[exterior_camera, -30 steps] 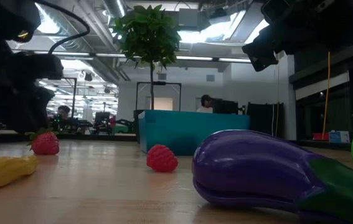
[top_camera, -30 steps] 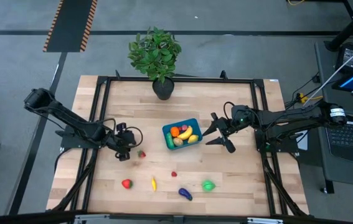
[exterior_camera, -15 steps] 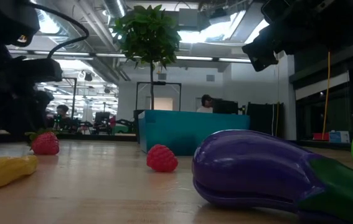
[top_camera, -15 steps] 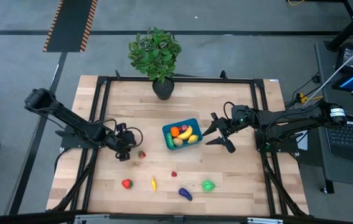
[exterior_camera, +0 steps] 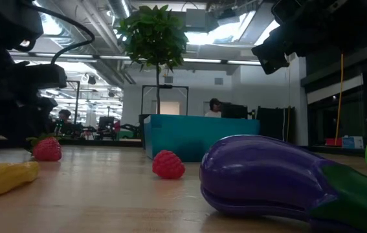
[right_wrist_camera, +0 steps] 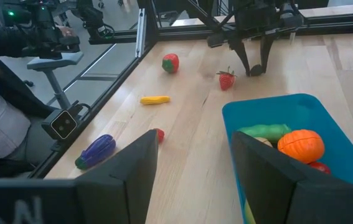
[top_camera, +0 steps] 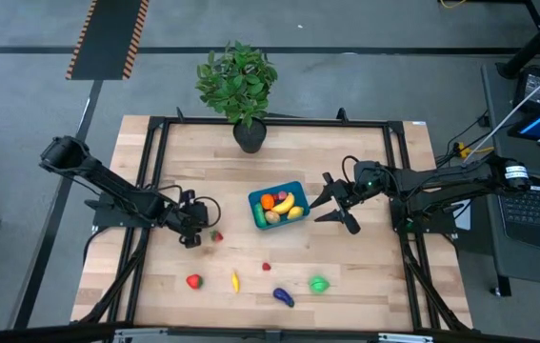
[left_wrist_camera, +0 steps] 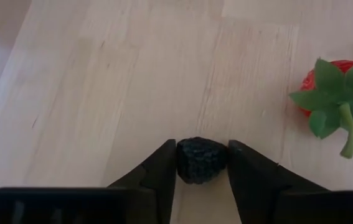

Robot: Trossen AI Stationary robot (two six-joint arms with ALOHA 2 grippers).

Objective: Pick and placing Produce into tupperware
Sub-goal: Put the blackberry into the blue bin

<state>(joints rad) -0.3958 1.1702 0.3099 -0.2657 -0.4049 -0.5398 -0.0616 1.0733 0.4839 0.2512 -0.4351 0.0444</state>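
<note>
Presently the left pincer (left_wrist_camera: pixel 202 163) grips a small dark bumpy toy berry (left_wrist_camera: pixel 201 160) on the wooden tabletop (left_wrist_camera: pixel 101 74); the shallow teal plastic tupperware (top_camera: pixel 278 206) lies toward the right pincer (top_camera: pixel 336 203), which waits open.

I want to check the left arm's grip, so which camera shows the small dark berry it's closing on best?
The left wrist view: the dark berry sits between the left gripper fingers, both touching it. The right wrist view shows it tiny and far off; in the high view the gripper hides it; the low view doesn't show it clearly.
</note>
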